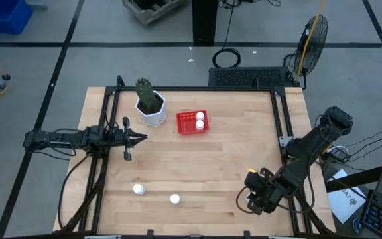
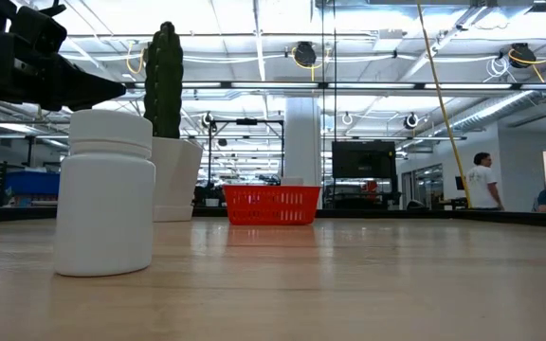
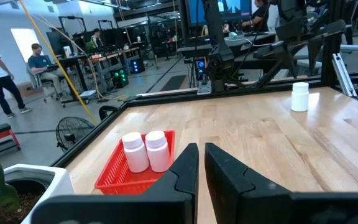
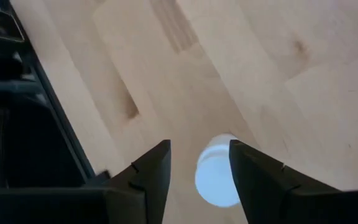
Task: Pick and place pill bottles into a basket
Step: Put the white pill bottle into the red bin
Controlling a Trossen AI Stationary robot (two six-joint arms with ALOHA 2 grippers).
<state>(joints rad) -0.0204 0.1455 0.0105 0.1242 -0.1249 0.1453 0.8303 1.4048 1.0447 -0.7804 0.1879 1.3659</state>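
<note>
The red mesh basket (image 1: 192, 122) stands at the far middle of the table with two white pill bottles (image 3: 145, 150) upright inside it. Two more bottles stand on the near left of the table (image 1: 138, 189) (image 1: 175, 198); one of them shows close up in the low view (image 2: 104, 194). My right gripper (image 4: 199, 163) is open at the near right, pointing down. Its fingers are still above a fifth bottle, which is hidden under the gripper in the high view. My left gripper (image 1: 140, 138) is shut and empty, level, just left of the basket.
A white hexagonal pot with a green cactus (image 1: 150, 106) stands left of the basket, close to my left gripper. A black frame rail (image 1: 280, 126) runs along the table's edges. Bare wood lies between the basket and the near bottles. People show in the room beyond.
</note>
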